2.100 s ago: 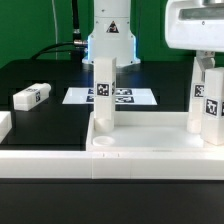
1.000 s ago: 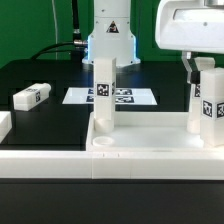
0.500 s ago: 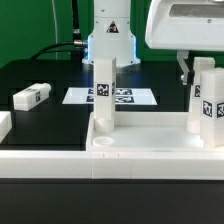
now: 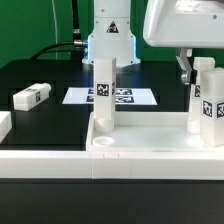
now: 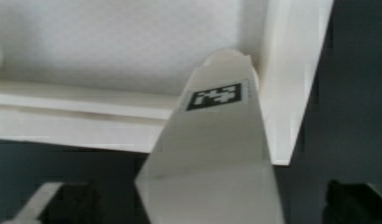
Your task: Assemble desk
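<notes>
Desk top (image 4: 150, 165) lies at the table's front: a rigid, rimmed plastic tray, probably light. The leg (image 4: 208, 108) standing upright in it at the exterior view's right looks stiff and slick, so I'd pinch its flat faces near the top. The gripper (image 4: 203, 68) is released, jaws apart astride that leg's upper end.

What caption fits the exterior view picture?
Open fingers flank one upright leg standing on the white desk top.

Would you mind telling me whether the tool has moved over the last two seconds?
Yes: the tool has turned at the wrist, almost on the spot, judged against the marker board, which has stayed put.
</notes>
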Motion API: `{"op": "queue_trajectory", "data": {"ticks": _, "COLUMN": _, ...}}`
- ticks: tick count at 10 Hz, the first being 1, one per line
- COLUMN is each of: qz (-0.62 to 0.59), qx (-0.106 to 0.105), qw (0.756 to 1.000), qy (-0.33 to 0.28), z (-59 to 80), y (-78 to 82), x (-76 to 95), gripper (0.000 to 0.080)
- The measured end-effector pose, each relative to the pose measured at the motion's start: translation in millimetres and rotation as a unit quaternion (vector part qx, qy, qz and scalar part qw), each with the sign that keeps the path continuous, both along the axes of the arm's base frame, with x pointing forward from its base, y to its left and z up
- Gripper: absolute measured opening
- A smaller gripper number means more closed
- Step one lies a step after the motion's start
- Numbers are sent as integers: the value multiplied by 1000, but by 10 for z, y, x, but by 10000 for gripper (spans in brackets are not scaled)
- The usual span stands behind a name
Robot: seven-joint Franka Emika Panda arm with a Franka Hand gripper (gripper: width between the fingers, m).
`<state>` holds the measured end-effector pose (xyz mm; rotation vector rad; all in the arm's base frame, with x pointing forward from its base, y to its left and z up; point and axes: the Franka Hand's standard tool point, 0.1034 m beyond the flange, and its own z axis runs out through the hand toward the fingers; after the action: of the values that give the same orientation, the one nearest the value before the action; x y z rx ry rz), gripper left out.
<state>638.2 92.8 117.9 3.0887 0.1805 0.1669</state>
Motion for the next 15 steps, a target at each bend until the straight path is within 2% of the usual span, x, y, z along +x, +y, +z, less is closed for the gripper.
{"op": "queue_trajectory", "data": {"ticks": 1, "qz": -7, "qx": 1, "qw": 1000, "qy": 0, "z": -1, "y": -1, "x": -1, "gripper": 437}}
{"op": "queue_trajectory", "data": {"ticks": 2, "qz": -7, "qx": 1, "qw": 1000, "qy": -2, "z": 7, "y": 4, "x": 8, "gripper": 302}}
{"op": "queue_trajectory", "data": {"ticks": 6, "qz": -28, "qx": 4, "qw": 1000, "qy": -5, "z": 16, "y": 0, "x": 18, "gripper": 291}}
{"op": "queue_trajectory", "data": {"ticks": 10, "qz": -169, "qx": 20, "qw": 985, "qy": -10, "z": 13, "y": -9, "x": 17, "gripper": 291}}
{"op": "queue_trajectory", "data": {"ticks": 12, "qz": -278, "qx": 52, "qw": 959, "qy": -22, "z": 4, "y": -41, "x": 6, "gripper": 291}}
{"op": "queue_trajectory", "data": {"ticks": 15, "qz": -412, "qx": 83, "qw": 907, "qy": -35, "z": -11, "y": -68, "x": 11, "gripper": 291}}
